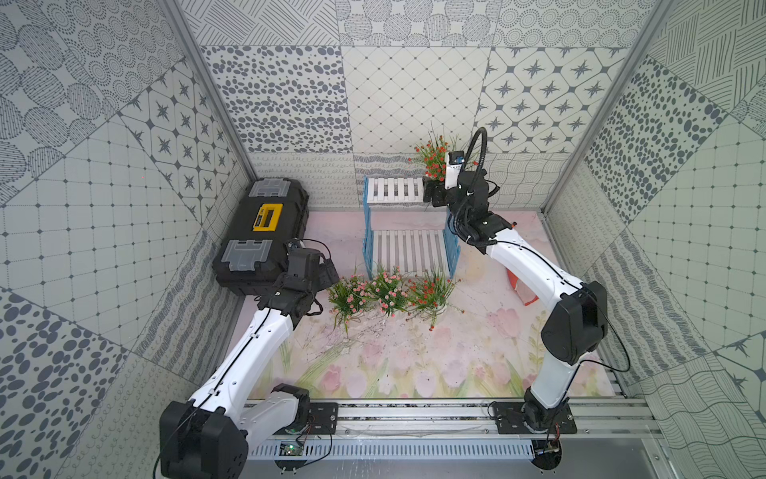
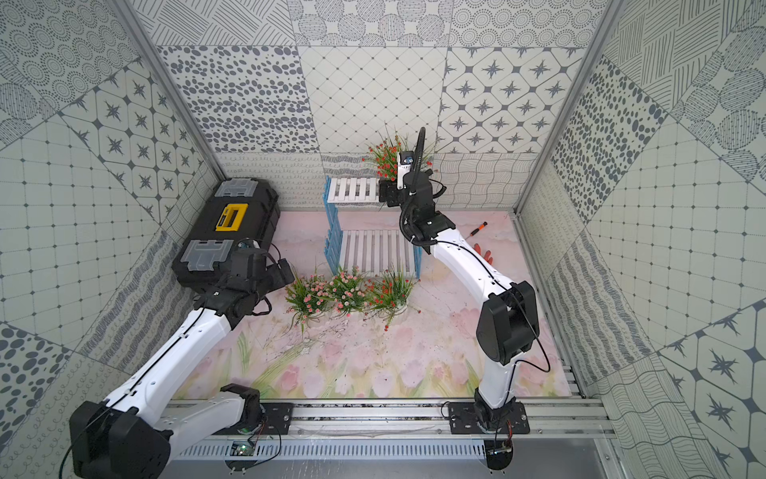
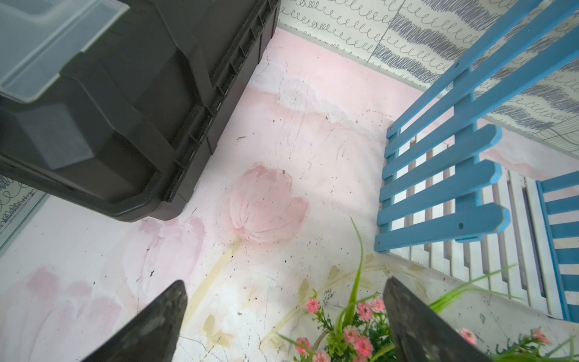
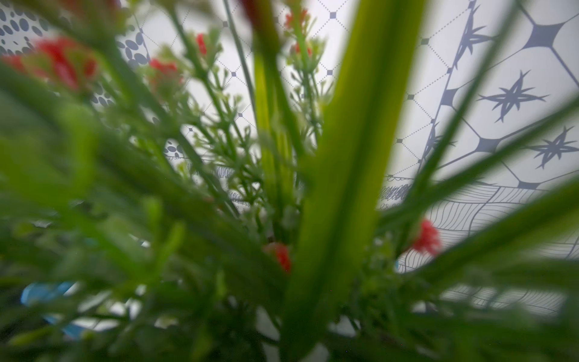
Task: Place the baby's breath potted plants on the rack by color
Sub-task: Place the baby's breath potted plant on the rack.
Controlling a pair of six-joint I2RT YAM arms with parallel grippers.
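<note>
step: right arm is bringing red-flowered plant [image 1: 433, 155] to right end of rack [image 1: 393, 190] top shelf; pot hidden
right jaws: buried in foliage, can't tell grip
left jaws: hanging open beside pink plant [image 3: 354, 335]
how: likely needing pot flat on slats, leaving room for second red plant [image 1: 431, 292], which is waiting on worktop

No legible text, brand, number or sign anywhere. Small dark mark on the yellow handle [image 1: 265, 217] of the toolbox [image 1: 248, 265], too small to read. Wall squiggles pattern only, not lettering.

Blk/yel toolbox [image 1: 261, 236], screwdriver [image 2: 476, 229], floral mat [image 1: 393, 365]
</note>
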